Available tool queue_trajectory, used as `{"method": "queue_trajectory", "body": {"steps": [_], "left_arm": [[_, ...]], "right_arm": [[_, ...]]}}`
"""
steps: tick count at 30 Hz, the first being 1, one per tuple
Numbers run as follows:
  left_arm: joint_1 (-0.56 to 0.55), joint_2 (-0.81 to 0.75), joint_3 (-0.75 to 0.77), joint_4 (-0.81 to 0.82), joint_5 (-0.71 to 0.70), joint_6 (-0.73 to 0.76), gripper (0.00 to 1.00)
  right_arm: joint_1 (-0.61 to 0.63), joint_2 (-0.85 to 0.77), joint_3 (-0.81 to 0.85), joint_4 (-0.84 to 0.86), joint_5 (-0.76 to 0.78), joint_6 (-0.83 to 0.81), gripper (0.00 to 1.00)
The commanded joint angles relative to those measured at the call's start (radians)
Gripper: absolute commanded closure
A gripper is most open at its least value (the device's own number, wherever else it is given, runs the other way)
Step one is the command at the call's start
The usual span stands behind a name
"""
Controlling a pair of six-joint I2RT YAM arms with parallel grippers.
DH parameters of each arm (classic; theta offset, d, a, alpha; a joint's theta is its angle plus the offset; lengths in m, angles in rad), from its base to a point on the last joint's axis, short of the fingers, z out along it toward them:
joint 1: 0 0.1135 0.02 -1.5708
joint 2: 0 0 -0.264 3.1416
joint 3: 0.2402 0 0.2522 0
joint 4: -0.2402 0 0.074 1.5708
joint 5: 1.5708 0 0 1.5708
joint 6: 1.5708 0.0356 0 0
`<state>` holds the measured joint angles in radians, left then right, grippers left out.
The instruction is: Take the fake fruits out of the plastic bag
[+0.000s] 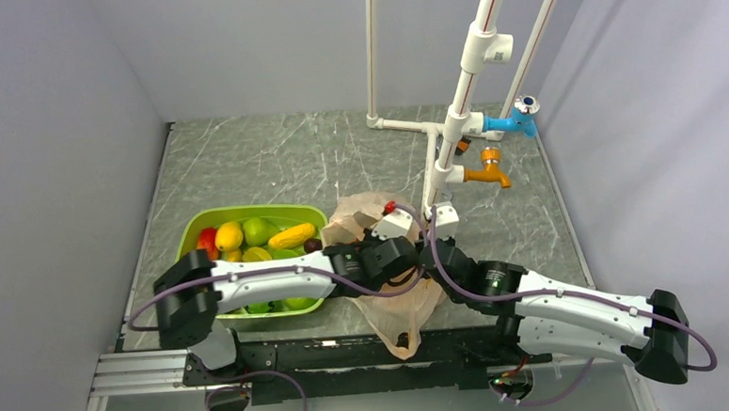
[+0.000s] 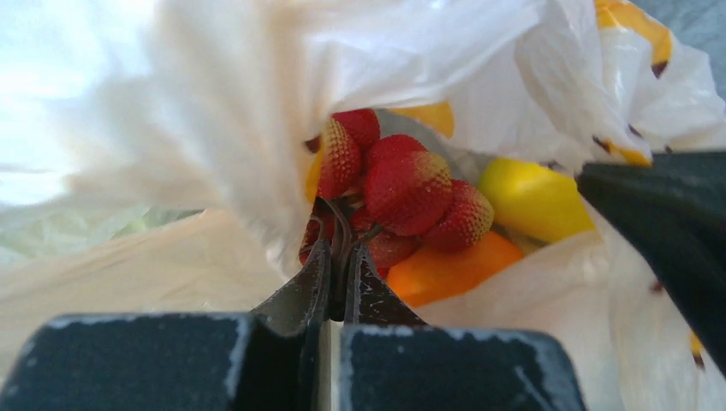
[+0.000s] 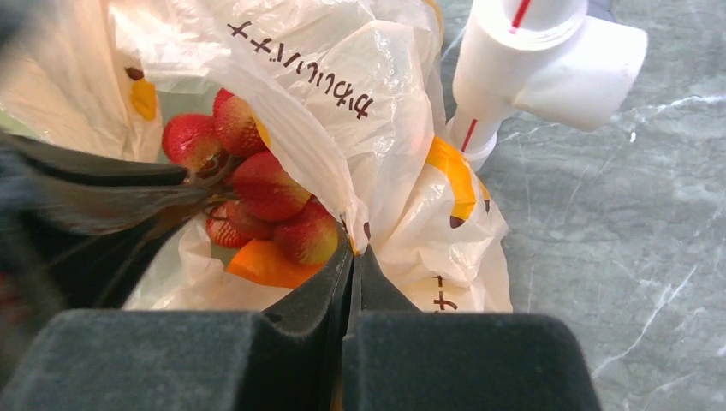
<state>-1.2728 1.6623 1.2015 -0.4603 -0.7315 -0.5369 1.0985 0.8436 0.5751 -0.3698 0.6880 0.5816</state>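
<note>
The left gripper (image 2: 341, 257) is pinched closed on the stems of the lychee bunch (image 2: 411, 193), just ahead of its tips inside the bag (image 2: 214, 128). The right gripper (image 3: 353, 261) clamps the bag's rim; hold that firm and lift the bunch straight out.

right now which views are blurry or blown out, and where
Left wrist: the plastic bag is blown out and smeared at upper left, while the red fruit bunch is sharp. Right wrist: the left gripper is a dark out-of-focus blur, bag print crisp. Top external: evenly lit, sharp, soft shadows only.
</note>
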Motion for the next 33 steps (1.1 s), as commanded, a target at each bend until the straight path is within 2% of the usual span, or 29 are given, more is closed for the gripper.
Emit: {"method": "queue_trajectory", "body": {"steps": [1,11,18,28,33], "left_arm": [[-0.020,-0.174,-0.080,0.076,0.088,-0.074,1.00],[-0.016,-0.418,-0.278,0.303,0.245,-0.114,1.00],[0.007,-0.549,-0.337,0.357,0.298,-0.135,1.00],[0.063,-0.795,-0.492,0.546,0.446,-0.166,1.00],[0.096,-0.890,-0.531,0.563,0.491,-0.186,1.00]], "right_arm": [[0.000,0.015,0.008,0.043,-0.025,-0.022,1.00],[-0.002,0.012,0.006,0.039,-0.038,-0.016,1.00],[-0.005,0.020,0.011,0.045,-0.043,-0.025,1.00],[-0.011,0.032,0.008,0.060,-0.039,-0.030,1.00],[-0.017,0.040,0.016,0.063,-0.037,-0.041,1.00]]}}
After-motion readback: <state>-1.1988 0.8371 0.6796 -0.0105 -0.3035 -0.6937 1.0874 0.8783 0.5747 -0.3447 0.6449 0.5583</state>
